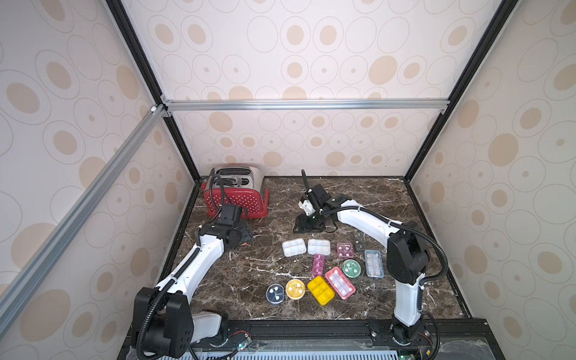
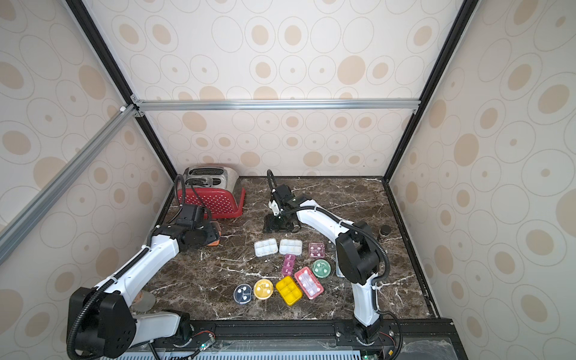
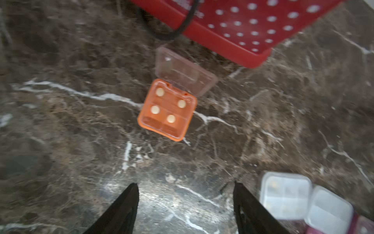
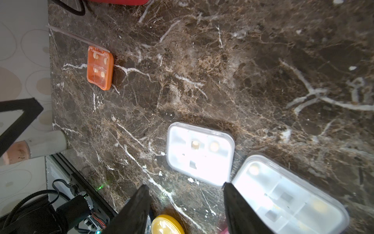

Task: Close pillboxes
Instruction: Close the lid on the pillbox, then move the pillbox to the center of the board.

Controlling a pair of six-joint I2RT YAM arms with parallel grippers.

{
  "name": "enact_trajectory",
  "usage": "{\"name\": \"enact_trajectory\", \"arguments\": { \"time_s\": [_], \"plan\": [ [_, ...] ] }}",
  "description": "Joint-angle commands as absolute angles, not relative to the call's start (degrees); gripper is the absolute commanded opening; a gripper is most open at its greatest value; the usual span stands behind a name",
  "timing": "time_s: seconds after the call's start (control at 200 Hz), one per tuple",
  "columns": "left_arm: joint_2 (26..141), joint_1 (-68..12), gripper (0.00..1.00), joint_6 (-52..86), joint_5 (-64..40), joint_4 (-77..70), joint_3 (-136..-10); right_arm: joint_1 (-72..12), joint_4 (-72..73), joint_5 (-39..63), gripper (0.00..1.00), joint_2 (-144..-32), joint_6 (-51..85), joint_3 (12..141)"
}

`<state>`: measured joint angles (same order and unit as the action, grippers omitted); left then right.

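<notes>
An orange pillbox lies near the toaster with its clear lid standing open and a pill in each compartment. My left gripper hovers open short of it, nothing between its fingers. Two white pillboxes lie mid-table with lids down. My right gripper hangs open above them, holding nothing. Nearer the front lie maroon, green round, blue, red, yellow, round yellow and round blue pillboxes.
The red dotted toaster stands at the back left, its black cord trailing beside the orange box. A cork-stoppered glass jar lies near the table's left front corner. A small dark pot stands by the right wall.
</notes>
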<state>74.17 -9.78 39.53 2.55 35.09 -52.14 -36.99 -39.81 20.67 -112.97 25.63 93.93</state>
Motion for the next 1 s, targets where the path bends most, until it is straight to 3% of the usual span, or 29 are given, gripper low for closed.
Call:
{"name": "enact_trajectory", "arguments": {
  "time_s": [0.0,0.286,0.992],
  "plan": [
    [77.0,-8.5,0.72,38.1,6.6,37.6,-52.5,-36.7,-40.3,23.7,0.61,-114.4,24.1,94.4],
    [87.0,-1.7,0.70,36.2,6.0,34.4,-57.4,-32.7,-39.4,26.3,0.59,-110.1,22.0,87.7],
    [97.4,-0.1,0.43,37.0,7.4,31.6,-59.5,-28.7,-38.8,29.2,0.60,-105.9,22.4,81.7]
  ]
}}
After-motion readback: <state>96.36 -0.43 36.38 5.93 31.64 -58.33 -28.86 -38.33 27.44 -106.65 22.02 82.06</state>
